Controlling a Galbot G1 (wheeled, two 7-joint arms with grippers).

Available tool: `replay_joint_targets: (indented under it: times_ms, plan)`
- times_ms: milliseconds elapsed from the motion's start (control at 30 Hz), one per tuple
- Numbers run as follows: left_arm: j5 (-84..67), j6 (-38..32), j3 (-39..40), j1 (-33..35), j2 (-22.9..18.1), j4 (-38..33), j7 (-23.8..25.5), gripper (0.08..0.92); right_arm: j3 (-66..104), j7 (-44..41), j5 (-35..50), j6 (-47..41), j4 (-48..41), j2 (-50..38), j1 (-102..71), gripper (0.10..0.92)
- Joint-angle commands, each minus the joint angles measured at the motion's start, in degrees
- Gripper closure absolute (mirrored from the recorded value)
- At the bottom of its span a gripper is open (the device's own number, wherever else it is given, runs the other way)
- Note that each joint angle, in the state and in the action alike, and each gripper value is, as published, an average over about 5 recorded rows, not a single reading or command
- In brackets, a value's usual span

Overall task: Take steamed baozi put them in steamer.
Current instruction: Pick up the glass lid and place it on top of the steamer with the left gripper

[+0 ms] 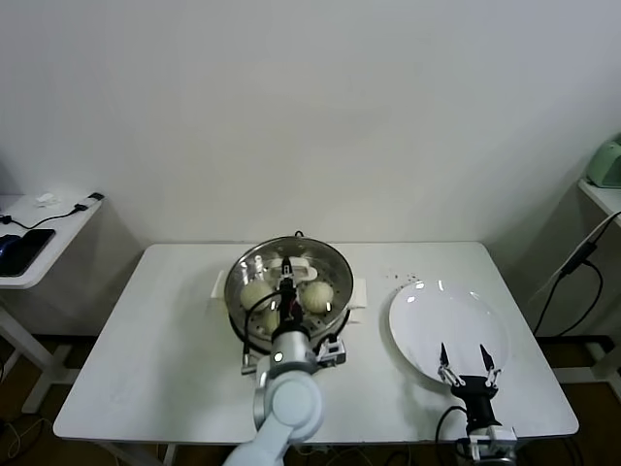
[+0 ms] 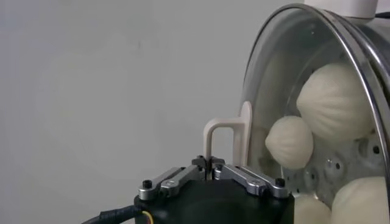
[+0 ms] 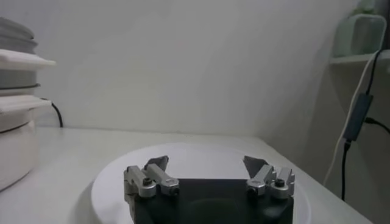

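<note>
The steamer (image 1: 236, 277) stands mid-table on its cream-white base, which also shows in the right wrist view (image 3: 13, 152). A glass lid (image 1: 335, 267) covers it. Through the glass I see baozi (image 1: 256, 291) (image 1: 318, 294) on the perforated tray. In the left wrist view several baozi (image 2: 335, 91) (image 2: 289, 141) (image 2: 359, 201) show behind the glass. My left gripper (image 1: 287, 291) is over the steamer, shut (image 2: 210, 163) on the lid's white handle (image 2: 226, 131). My right gripper (image 1: 469, 367) is open and empty at the near edge of the bare white plate (image 1: 437, 311), also seen in the right wrist view (image 3: 210, 173).
A side table (image 1: 49, 238) with a dark device and cable stands at the left. A shelf with a green appliance (image 1: 606, 163) and hanging cables (image 1: 572, 277) is at the right. Small dark specks (image 1: 403, 280) lie between steamer and plate.
</note>
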Motion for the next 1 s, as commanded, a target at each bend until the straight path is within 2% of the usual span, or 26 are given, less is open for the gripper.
replay_joint_targets:
  times_ms: [33, 467, 667, 767, 1000]
  plan:
    - [0.53, 0.16, -0.11, -0.53, -0.21, 1.93, -0.34, 0.87, 0.03, 0.04, -0.06, 0.33, -0.15, 0.04, 0.07, 0.202]
    - [-0.07, -0.14, -0.75, 0.02, -0.35, 2.93, -2.1, 0.87, -0.21, -0.12, -1.35, 2.23, -0.98, 0.39, 0.13, 0.203]
    - [-2.1, -0.15, -0.15, 0.5, 0.43, 0.81, -2.29, 0.861, -0.38, -0.38, -1.43, 2.31, -0.92, 0.48, 0.17, 0.202]
    - [-4.19, 0.04, 0.43, 0.8, 1.37, -1.81, -2.1, 0.803, -0.41, -0.61, -1.36, 2.02, -0.44, 0.48, 0.13, 0.203]
    - [-8.77, -0.11, 0.91, 3.71, 4.73, -9.59, -1.98, 0.596, -1.16, -1.26, -1.39, 0.94, 0.83, 0.55, 0.09, 0.202]
